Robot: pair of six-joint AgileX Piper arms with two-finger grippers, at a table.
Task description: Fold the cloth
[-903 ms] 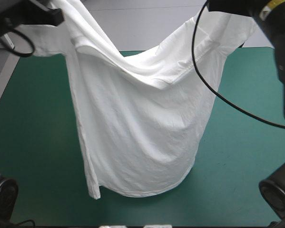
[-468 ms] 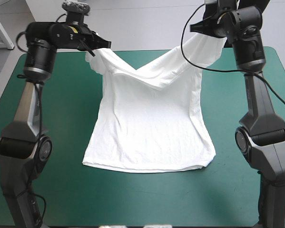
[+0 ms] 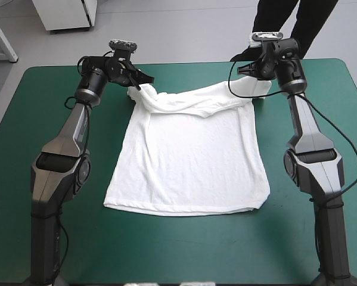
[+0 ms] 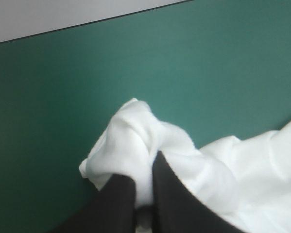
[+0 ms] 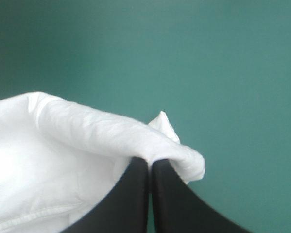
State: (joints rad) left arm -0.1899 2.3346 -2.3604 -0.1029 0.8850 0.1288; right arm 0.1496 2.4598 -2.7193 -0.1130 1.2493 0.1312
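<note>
In the high view the T-shirt (image 3: 190, 161) lies spread on the table (image 3: 21, 254) at the centre of the frame. Its body is flat, its bottom edge is toward the lower part of the picture, and its top is bunched into a loose ridge toward the upper part. The left pincer (image 3: 137, 89) at upper left and the right pincer (image 3: 247, 76) at upper right each pinch one shoulder corner, low over the teal-green cover (image 3: 321, 89). Around the shirt only bare cover shows, so I judge that nothing blocks a fold in any direction. In the left wrist view the left pincer (image 4: 144, 167) is nearly closed on a wad of T-shirt (image 4: 130, 141), which bulges ahead of the fingertips, with more fabric trailing off to one side. In the right wrist view the right pincer (image 5: 149, 162) is likewise clamped on the T-shirt (image 5: 62, 141), a rolled lip of fabric draped over the tips. The cloth looks light, thin and limp. It will likely sag, crease and slide over the smooth cover, so it is best held at the corners or seams, both sides together.
</note>
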